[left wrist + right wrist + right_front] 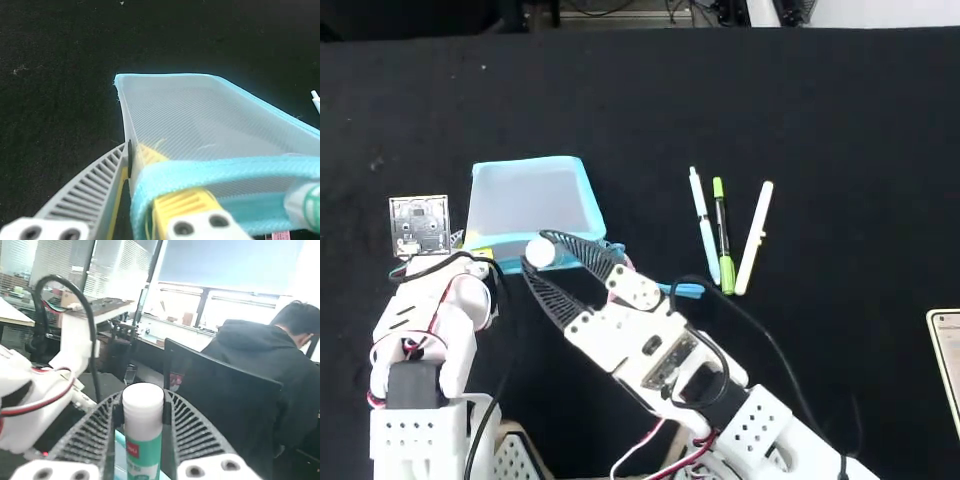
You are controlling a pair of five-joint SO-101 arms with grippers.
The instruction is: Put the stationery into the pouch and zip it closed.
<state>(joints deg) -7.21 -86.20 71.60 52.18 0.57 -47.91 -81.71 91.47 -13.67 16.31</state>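
The pouch (530, 200), pale blue mesh, lay left of the tabletop's (840, 120) middle, its open mouth turned toward the near edge. The left gripper (480, 255) pinched the rim of that mouth; in the left wrist view (136, 152) its grey finger (95, 187) lay along the outside of the pouch (210, 120) wall and the yellow-padded one (182, 207) sat under the blue zip band.

The right gripper (533, 254) was clamped on a glue stick (541, 251), white cap uppermost, right at the pouch's mouth and just beside the left gripper. From its own wrist view the ribbed fingers (187, 432) pressed both sides of the glue stick (143, 430) just below the cap, the right gripper (143, 399) pointing roughly level. The glue stick's lower end also showed against the zip band in the left wrist view; whether it had passed inside the rim I cannot tell.

Right of the middle, well apart from the pouch, three pens lay close together: a blue-and-white pen (703, 215), a green pen (722, 235) and a tilted white pen (755, 238).
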